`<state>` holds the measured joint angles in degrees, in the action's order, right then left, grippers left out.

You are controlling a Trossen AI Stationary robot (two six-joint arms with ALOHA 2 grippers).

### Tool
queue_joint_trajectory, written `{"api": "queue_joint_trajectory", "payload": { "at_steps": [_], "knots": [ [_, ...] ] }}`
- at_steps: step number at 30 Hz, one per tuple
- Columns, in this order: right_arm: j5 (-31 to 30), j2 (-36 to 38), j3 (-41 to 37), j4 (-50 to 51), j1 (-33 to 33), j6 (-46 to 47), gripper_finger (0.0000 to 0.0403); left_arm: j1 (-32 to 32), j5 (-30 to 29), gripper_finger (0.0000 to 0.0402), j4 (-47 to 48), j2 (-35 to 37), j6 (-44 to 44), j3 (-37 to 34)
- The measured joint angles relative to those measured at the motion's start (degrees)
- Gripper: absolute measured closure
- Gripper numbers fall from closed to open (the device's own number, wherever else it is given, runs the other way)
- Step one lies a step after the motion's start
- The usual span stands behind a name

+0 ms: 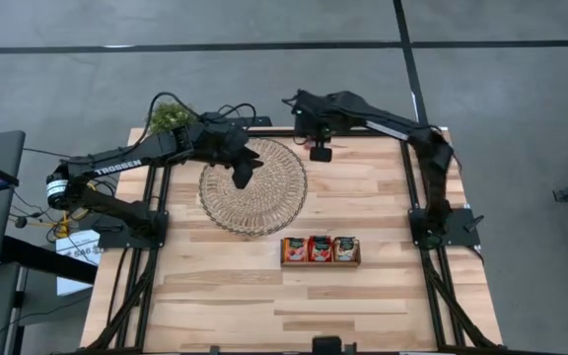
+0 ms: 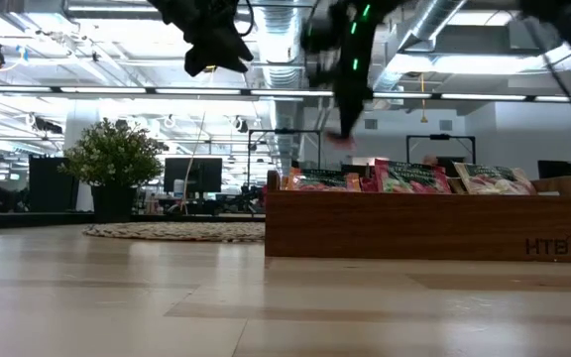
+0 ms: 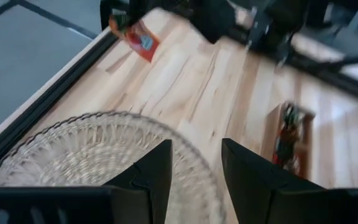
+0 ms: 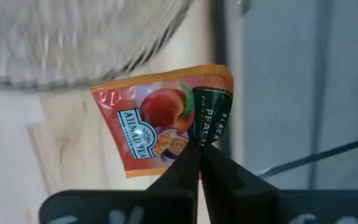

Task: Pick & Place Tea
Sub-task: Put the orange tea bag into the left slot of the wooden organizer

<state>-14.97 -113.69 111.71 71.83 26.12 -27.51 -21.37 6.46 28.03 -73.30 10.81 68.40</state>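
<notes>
One tea sachet point(image 4: 160, 121) is already pinched in the right gripper point(image 4: 199, 155), fingertips clamped tight on its dark edge, so the packet hangs out past the tips with its printed face toward the wrist camera. It's a red-orange peach one. From above, that gripper sits up by the far edge of the table point(image 1: 383, 316), just beside the round woven mat point(image 1: 252, 187) and above the boards.

What the next move seems to hinge on: the wooden tray point(image 1: 320, 250) lies toward the near side of the table from the held sachet, well apart from it, and the right arm is the one holding, so I'd guess it brings it to the left gripper to hand it over. The tray's three compartments all look to have sachets standing in them already, reds plus a paler one at the right end, so dropping another in means finding a slot without knocking the ones sticking up over the rim.

The left gripper point(image 3: 194, 177) hovers above the mat, fingers apart, nothing between them. It's off to the side of a straight line from sachet to tray, so I don't think it blocks anything. A small green plant point(image 1: 169, 116) sits at the far left corner, out of the way.
</notes>
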Motion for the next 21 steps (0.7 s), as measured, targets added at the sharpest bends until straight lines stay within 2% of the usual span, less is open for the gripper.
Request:
{"api": "queue_joint_trajectory", "payload": {
  "at_steps": [4,9,14,21],
  "knots": [
    [-2.4,7.0,0.1,-4.5,-4.1,0.0,0.0402,0.1,2.6,0.0271,-6.8,0.0,5.9,0.0],
    [-5.5,12.0,0.1,-6.8,-10.7,0.4,0.0403,1.8,4.9,0.0271,-18.2,0.0,12.1,0.0],
    [-9.4,12.9,0.1,-5.6,-16.9,2.0,0.0403,4.6,3.6,0.0271,-24.3,0.0,16.1,0.0],
    [-9.3,12.9,0.1,-4.5,-23.1,2.2,0.0403,8.7,0.6,0.0271,-26.4,-1.4,20.8,0.1]
  ]
}}
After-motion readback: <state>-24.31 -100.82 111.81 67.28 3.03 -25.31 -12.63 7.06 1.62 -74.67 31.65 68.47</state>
